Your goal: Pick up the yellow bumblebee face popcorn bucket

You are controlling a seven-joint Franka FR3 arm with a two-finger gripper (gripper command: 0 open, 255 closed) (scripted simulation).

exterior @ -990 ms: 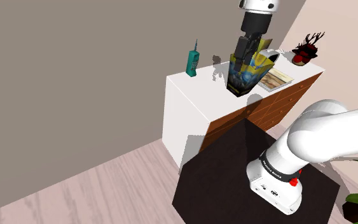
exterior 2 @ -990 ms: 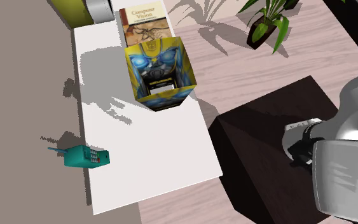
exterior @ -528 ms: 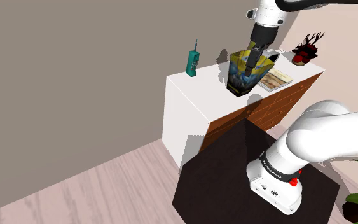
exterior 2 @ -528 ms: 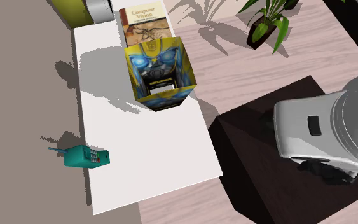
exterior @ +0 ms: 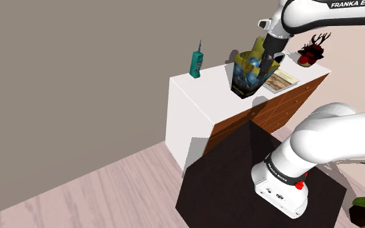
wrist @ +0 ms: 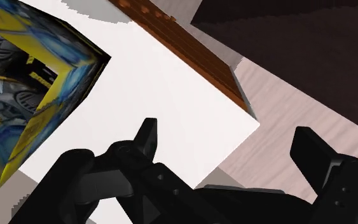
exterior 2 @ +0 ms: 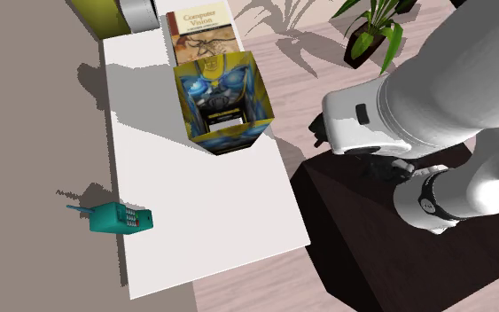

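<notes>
The popcorn bucket [exterior: 247, 76] is a square yellow box printed with a blue and yellow robot face. It stands upright on the white dresser top [exterior 2: 194, 222], near the front edge. From above, the bucket [exterior 2: 223, 96] shows its open mouth. My gripper [exterior: 265, 63] hangs tilted at the bucket's side nearer the shoulder view's right. In the wrist view the gripper [wrist: 228, 143] is open, with the dresser's edge and the floor between its fingers. The bucket [wrist: 31, 83] lies outside them, beyond one finger [wrist: 147, 137], untouched.
A teal old-style phone [exterior: 196, 63] stands at the dresser's near end. A book [exterior 2: 205, 31] lies just behind the bucket, with a red ornament [exterior: 310, 55] further along. A potted plant [exterior 2: 371, 35] stands on the floor. The black stand [exterior: 239, 175] sits close before the dresser.
The arm swung over: the hand moved from out in front of the dresser toward the shoulder view's right and tilted. The arm's big links came into the second exterior view. The bucket stayed put.
</notes>
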